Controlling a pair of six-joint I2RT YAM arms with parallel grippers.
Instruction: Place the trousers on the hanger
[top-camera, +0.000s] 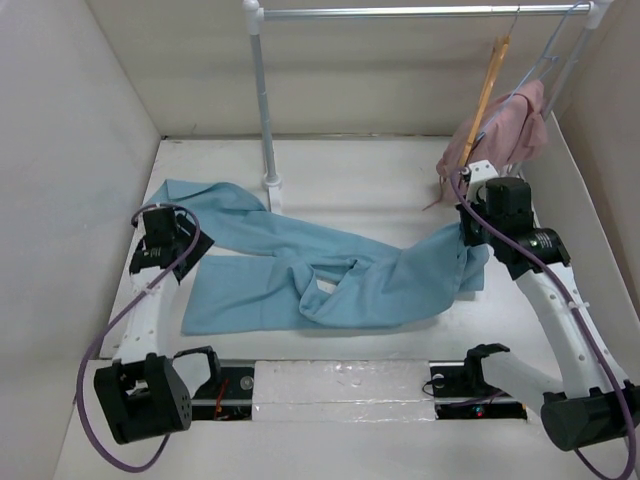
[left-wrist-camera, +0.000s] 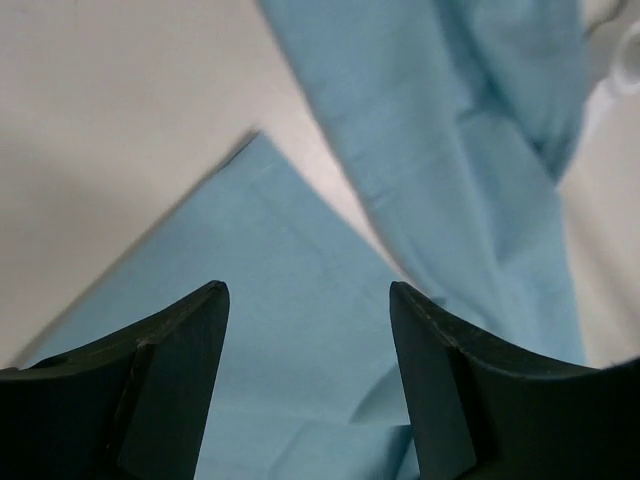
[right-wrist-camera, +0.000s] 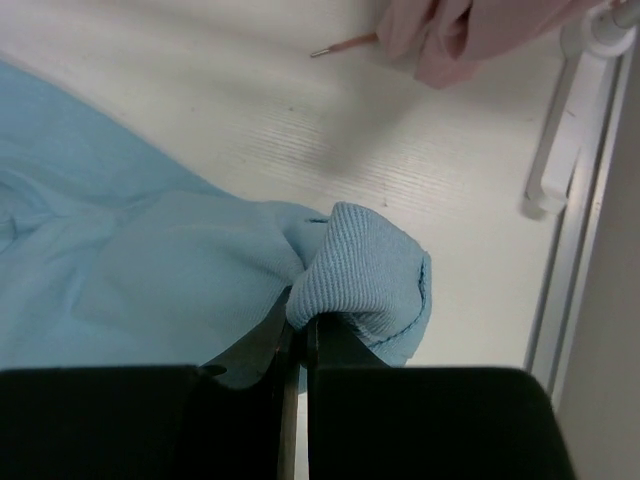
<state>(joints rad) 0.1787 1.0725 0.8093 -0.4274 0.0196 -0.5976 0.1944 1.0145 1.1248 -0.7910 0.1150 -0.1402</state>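
The light blue trousers (top-camera: 340, 275) lie spread on the white table, both legs running left and the waist end lifted at the right. My right gripper (top-camera: 470, 238) is shut on a bunched fold of that end; the right wrist view shows the ribbed trousers cloth (right-wrist-camera: 365, 265) pinched in the right gripper (right-wrist-camera: 305, 322). My left gripper (top-camera: 172, 245) hovers open over the leg ends at the left. In the left wrist view the left gripper (left-wrist-camera: 308, 295) holds nothing, with trousers fabric (left-wrist-camera: 300, 340) below it. The tan-orange wooden hanger (top-camera: 487, 90) hangs from the rail at the back right.
A white rail (top-camera: 400, 12) on a pole (top-camera: 262, 100) crosses the back. A pink garment (top-camera: 505, 130) on a pale wire hanger (top-camera: 560, 45) hangs beside the wooden one. In the right wrist view a thin reddish drawstring hangs out from the pink garment (right-wrist-camera: 470, 30). White walls enclose the table.
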